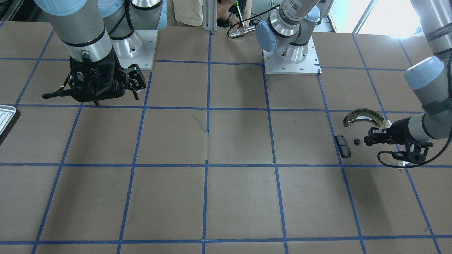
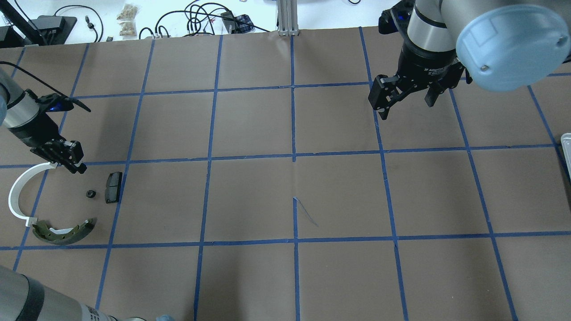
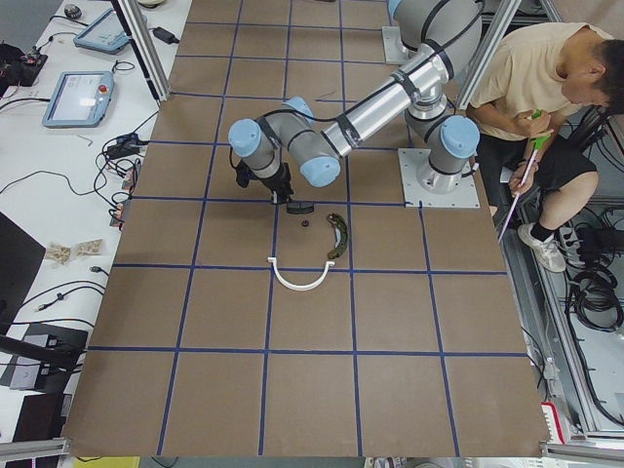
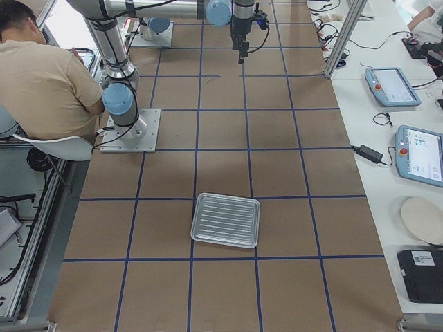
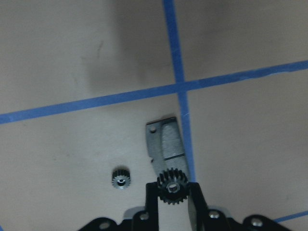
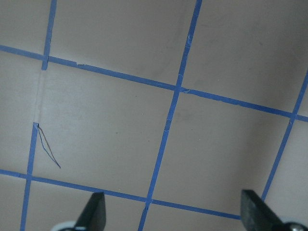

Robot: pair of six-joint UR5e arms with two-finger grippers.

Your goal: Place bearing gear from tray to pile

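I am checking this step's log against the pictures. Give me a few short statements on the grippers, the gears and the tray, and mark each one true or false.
1. The left gripper holds a small black toothed gear between its fingers. True.
2. The silvery-white ribbed tray has a gear in it. False: nothing lies in it.
3. The right gripper is shut on a part. False: its jaws stand wide apart and hold nothing.
4. A second small black gear lies on the brown table beside the black rectangular pad, apart from it. True.
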